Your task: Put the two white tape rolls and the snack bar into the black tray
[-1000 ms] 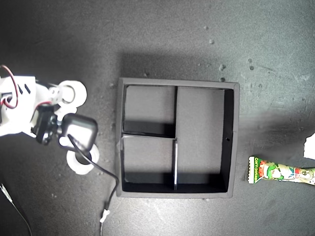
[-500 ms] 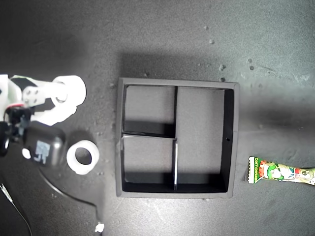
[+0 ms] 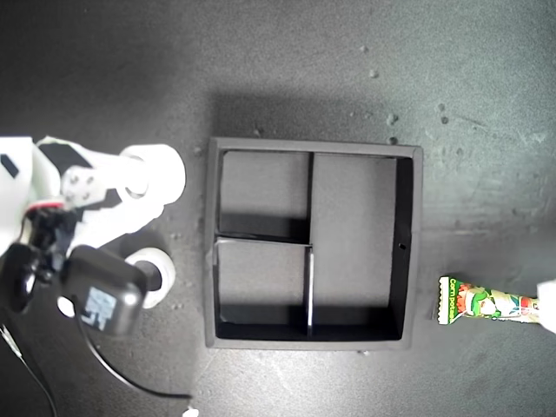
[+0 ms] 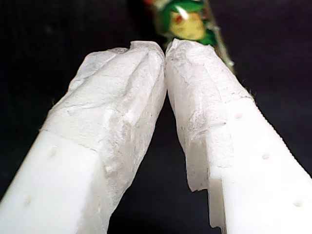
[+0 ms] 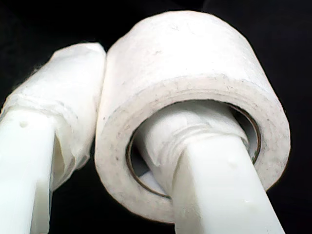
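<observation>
One finger of my second gripper (image 5: 141, 146) runs through the hole of a tape roll (image 5: 195, 97) and the other presses on the roll's outer wall, so the jaws are clamped on it. Both fingers (image 5: 53, 112) are wrapped in crinkled white tissue-like padding over smooth white plastic. This roll is a thick white ring with a faintly speckled rim. In the exterior view it sits at the tip of the arm at that view's left (image 3: 159, 172), just short of the tray's left wall.

My first gripper (image 4: 165, 51) has its padded tips pressed together with nothing between them. Just beyond the tips lies the bar (image 4: 187, 19), its shiny green wrapper showing a cartoon face.

Second roll (image 3: 156, 269): flat on the dark tabletop in the exterior view, below the held one and partly hidden under the arm's black camera box (image 3: 102, 291).

Black and matte, the tray (image 3: 314, 147) is square with low walls, split into two small compartments on the exterior view's left and one long one on its right; all three are bare. At the exterior view's right edge, well apart from the tray, the bar (image 3: 488, 304) lies flat with its crimped end toward the tray.
</observation>
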`<act>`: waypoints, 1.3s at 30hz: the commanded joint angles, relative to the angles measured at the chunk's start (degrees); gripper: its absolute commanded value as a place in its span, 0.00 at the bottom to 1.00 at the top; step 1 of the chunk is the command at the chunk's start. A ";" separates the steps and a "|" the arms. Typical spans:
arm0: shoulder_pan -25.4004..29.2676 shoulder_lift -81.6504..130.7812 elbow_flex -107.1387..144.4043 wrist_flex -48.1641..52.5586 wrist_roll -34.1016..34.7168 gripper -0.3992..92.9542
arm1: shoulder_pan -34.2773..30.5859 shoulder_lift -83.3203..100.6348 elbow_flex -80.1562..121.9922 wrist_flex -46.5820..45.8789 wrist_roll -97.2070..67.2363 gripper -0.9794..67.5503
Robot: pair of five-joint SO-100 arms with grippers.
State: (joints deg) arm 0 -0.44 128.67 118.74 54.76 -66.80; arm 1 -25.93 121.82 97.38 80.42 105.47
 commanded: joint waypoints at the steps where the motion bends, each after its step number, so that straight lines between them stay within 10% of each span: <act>1: 1.67 -5.98 -9.84 2.90 0.44 0.01 | -8.35 -0.97 10.46 -4.31 14.06 0.01; 7: 3.52 -13.71 -18.28 6.94 -0.44 0.01 | -16.35 -1.05 25.49 -21.88 27.42 0.04; 12: 3.52 -13.97 -17.67 7.03 -1.41 0.01 | -16.35 -1.05 33.40 -28.83 29.27 0.40; 19: 3.60 -15.03 -17.23 7.12 -1.32 0.01 | -13.54 -1.49 42.98 -42.63 25.49 0.56; 29: 4.13 -16.00 -17.67 6.94 -0.70 0.01 | -11.60 -7.91 52.38 -63.19 19.86 0.48; 39: 4.92 -16.26 -17.75 6.94 0.26 0.01 | -10.90 -9.32 62.67 -72.07 19.86 0.01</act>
State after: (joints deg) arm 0 3.87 112.06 103.97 61.79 -66.97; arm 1 -36.83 113.20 158.03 10.28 133.77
